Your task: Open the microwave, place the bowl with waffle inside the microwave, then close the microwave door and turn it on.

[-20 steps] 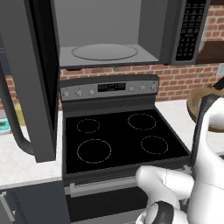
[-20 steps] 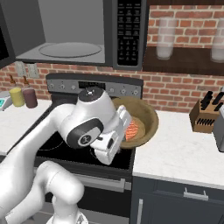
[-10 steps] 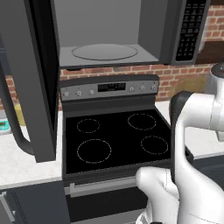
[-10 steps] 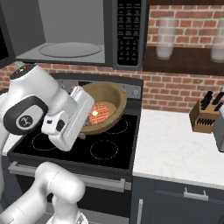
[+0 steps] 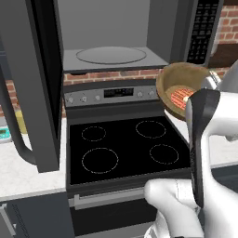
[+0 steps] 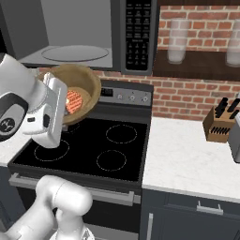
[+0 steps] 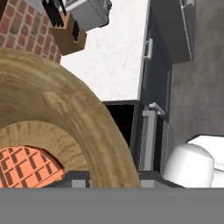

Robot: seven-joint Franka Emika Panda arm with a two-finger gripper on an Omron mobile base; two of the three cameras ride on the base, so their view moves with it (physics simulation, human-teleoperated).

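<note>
Over the stove [image 5: 125,148], bowl [image 5: 182,88] w/ waffle [image 5: 180,96] now hangs tilted, mouth toward arm; 1 s ago it sat lower at right surface edge, so it's been lifted and swung left: carry phase. Microwave door [image 5: 35,83] swung open at left, microwave [image 5: 111,32] cavity above and left of bowl. End effector [image 7: 103,177] clenched on bowl rim; waffle just beside fingertips.

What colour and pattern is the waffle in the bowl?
Orange-red with a grid pattern; the waffle shows best in the hand view.
</note>
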